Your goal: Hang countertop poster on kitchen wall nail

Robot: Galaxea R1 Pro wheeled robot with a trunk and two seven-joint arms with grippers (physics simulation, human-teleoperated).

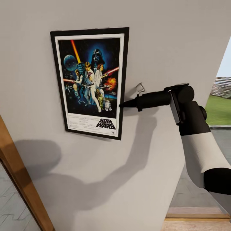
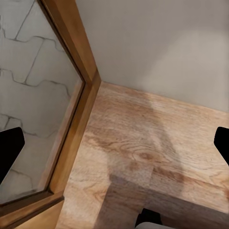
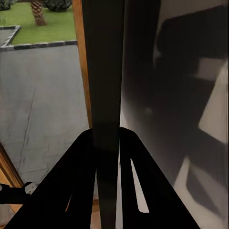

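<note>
At the far left of your head view you see a slanted wooden door frame (image 1: 22, 179) with pale tiled floor behind it. The left wrist view shows the same kind of wooden frame (image 2: 76, 109), a light wood-grain floor (image 2: 143, 148) and the foot of the plain pale grey wall (image 2: 157, 43). The dark fingertips (image 2: 9, 152) of your left claw stand at both edges of that picture, well apart, so this claw is open and holds nothing.

The portrait Star Wars poster with thin black frame and white border (image 1: 91, 81) is held at the pale grey-white wall (image 1: 96, 166), its right side standing off it, upright, just left of your right claw (image 1: 123, 104). The claw's black fingers are closed on the poster's right edge, near the lower part of the frame. In the right wrist view the dark frame edge (image 3: 105, 71) runs straight up from between the two black fingers (image 3: 138, 191), which touch it on both sides.

A small thin wire shape (image 1: 140, 87) sits on the wall just above the claw; what it is you cannot tell. The arm throws a large shadow on the wall below. To the right, past the wall's edge, are green grass (image 1: 219, 109) and grey paving.
</note>
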